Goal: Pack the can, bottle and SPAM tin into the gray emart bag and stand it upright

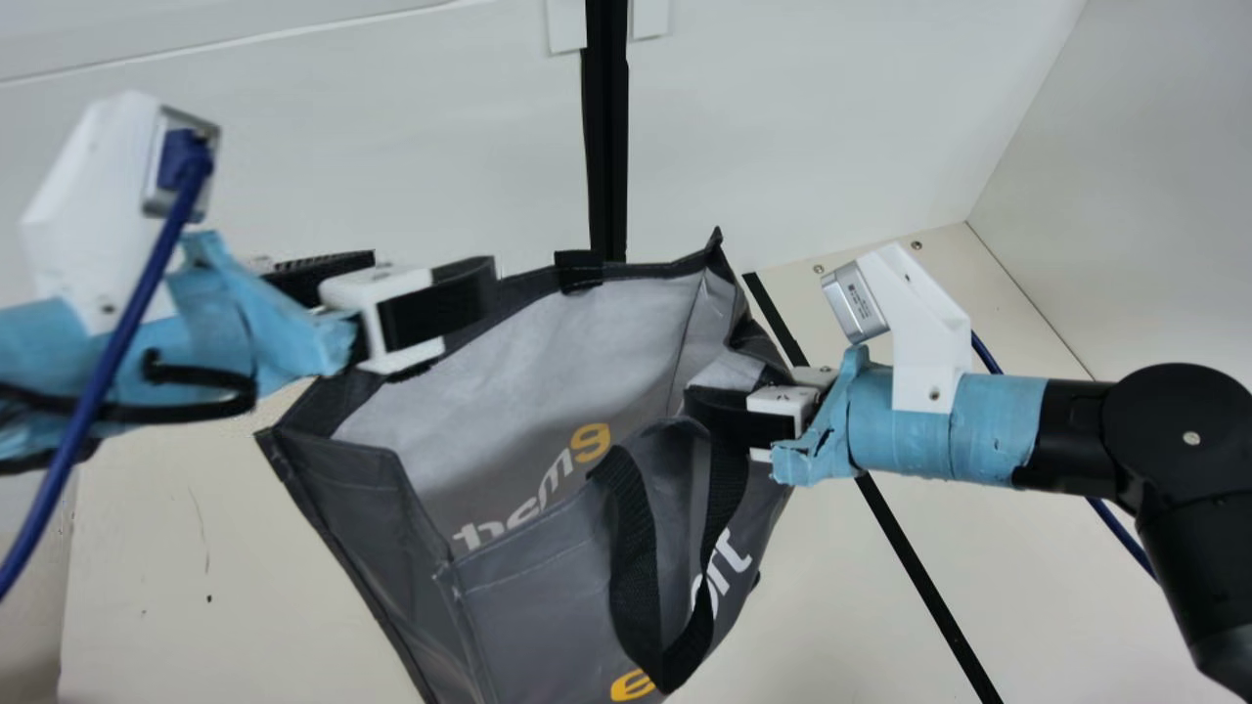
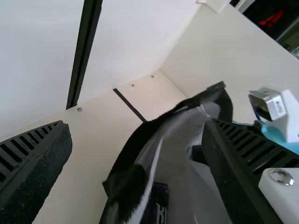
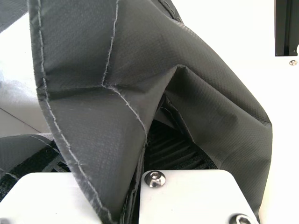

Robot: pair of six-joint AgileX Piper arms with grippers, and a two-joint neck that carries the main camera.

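Observation:
The gray emart bag [image 1: 548, 596] hangs tilted with its mouth open toward the camera in the main view. My left gripper [image 1: 430, 272] stands open at the bag's far-left rim. In the left wrist view, the fingers of my left gripper [image 2: 135, 140] are wide apart, and the bag's dark rim [image 2: 140, 144] rises between them. A dark printed container [image 2: 156, 205] lies inside the bag; I cannot tell which item it is. My right gripper [image 1: 719, 411] is at the bag's right side. The right wrist view shows my right gripper [image 3: 135, 186] shut on folded bag fabric [image 3: 93, 126].
A cream table [image 1: 147, 567] lies under the bag, with a black strip [image 1: 919, 577] running across it at the right. White walls [image 1: 391, 147] stand behind and at the right. A black handle loop [image 1: 636, 557] droops over the bag's near side.

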